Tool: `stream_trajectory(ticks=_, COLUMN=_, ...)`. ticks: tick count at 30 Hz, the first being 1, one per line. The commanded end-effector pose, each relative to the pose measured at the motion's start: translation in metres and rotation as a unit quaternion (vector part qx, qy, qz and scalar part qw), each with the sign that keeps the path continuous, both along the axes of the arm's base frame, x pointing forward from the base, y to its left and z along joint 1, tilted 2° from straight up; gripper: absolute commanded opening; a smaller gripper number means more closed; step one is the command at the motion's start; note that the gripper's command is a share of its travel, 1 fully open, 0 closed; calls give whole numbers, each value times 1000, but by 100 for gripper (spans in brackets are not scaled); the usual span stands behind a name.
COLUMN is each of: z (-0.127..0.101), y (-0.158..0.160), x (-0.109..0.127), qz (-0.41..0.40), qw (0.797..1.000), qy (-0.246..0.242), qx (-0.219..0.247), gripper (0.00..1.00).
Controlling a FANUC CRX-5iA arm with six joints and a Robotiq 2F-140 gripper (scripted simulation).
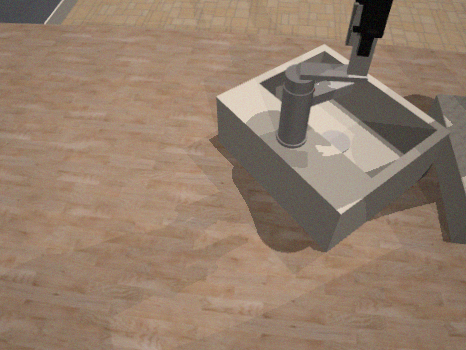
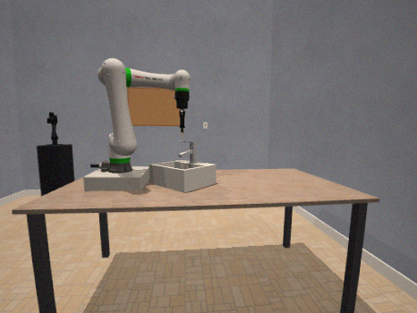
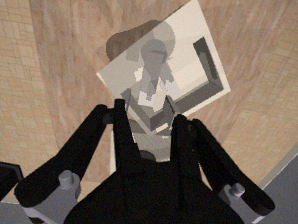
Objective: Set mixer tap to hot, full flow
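Observation:
A grey mixer tap (image 1: 294, 112) stands on the rim of a pale square sink (image 1: 330, 150). Its flat lever (image 1: 325, 71) lies low and points out over the basin, roughly above the spout (image 1: 331, 89). I see no red or blue dot in any view. My gripper (image 1: 361, 62) hangs point-down over the lever's far end, fingers partly apart with nothing between them. In the side view the gripper (image 2: 182, 130) is a short gap above the tap (image 2: 190, 152). In the wrist view the fingers frame the lever and tap (image 3: 152, 55) below.
The robot's grey base block (image 1: 452, 165) stands right beside the sink, on its left side in the side view. A black pedestal with a camera (image 2: 55, 165) stands off the table at the left. An orange board (image 2: 152, 106) hangs on the wall behind the arm.

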State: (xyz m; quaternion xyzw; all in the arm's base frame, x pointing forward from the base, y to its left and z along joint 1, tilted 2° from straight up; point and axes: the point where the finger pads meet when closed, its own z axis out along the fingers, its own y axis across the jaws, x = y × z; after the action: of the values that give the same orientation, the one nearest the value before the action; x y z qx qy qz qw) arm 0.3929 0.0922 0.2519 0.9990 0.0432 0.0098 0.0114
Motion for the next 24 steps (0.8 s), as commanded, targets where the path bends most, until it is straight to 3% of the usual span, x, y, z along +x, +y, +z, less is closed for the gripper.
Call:
stream_trajectory(ticks=1, z=6, y=0, x=0, qz=0, qw=1000, qy=0, qx=0, gripper=40)
stream_trajectory(ticks=15, z=14, y=0, x=0, qz=0, qw=1000, qy=0, qx=0, gripper=40)
stream_trajectory(ticks=16, z=14, y=0, x=0, qz=0, qw=1000, qy=0, qx=0, gripper=0)
stream_trajectory(ticks=24, z=14, y=0, x=0, qz=0, qw=1000, qy=0, qx=0, gripper=0)
